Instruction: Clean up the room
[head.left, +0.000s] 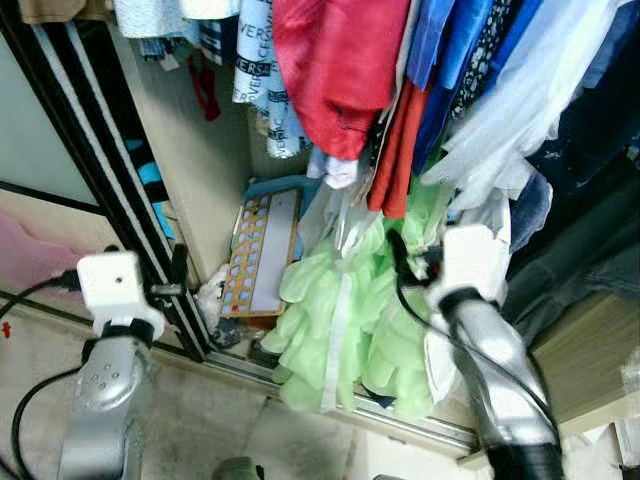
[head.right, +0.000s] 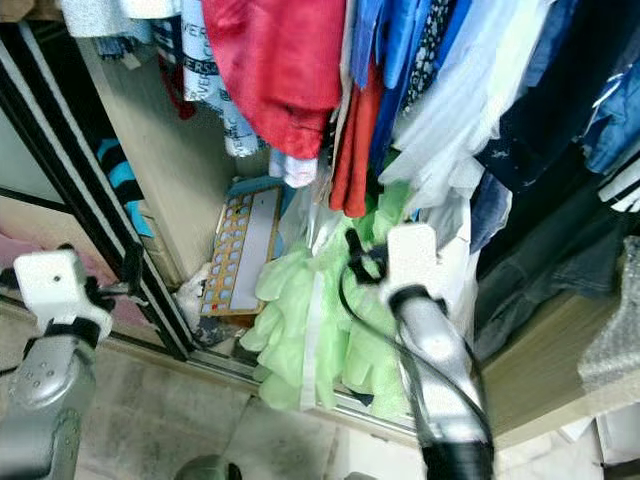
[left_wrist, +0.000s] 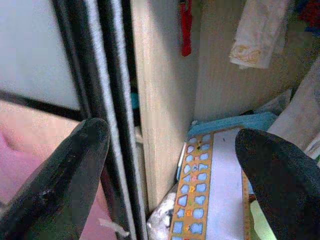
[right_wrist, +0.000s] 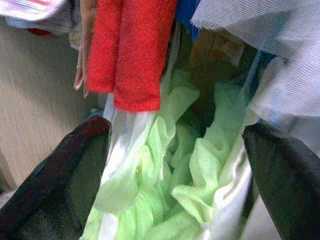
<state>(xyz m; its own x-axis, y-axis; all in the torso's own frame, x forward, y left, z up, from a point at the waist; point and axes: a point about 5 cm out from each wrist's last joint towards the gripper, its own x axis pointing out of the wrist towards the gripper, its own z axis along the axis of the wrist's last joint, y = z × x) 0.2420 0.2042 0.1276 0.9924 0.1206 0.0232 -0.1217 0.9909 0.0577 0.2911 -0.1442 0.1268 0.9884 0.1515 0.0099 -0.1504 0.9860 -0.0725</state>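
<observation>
Reaching into the wardrobe, the right claw (right_wrist: 175, 165) gapes wide around the light-green garment (right_wrist: 200, 170).

Both arms raised, left hand (left_wrist: 170, 165) and right hand (right_wrist: 175, 165) spread.

A white hanging garment with dark block letters (head.left: 256, 70) carries the only legible print; in the left eye view it reads "VERS" running down the fabric, the rest of the word lost in folds; in the right eye view the same cloth shows "VERS" again, partly cut off; the orange-framed board with rows of blue cells (head.left: 262, 252) bears small marks in its cells, too blurred to read.
</observation>
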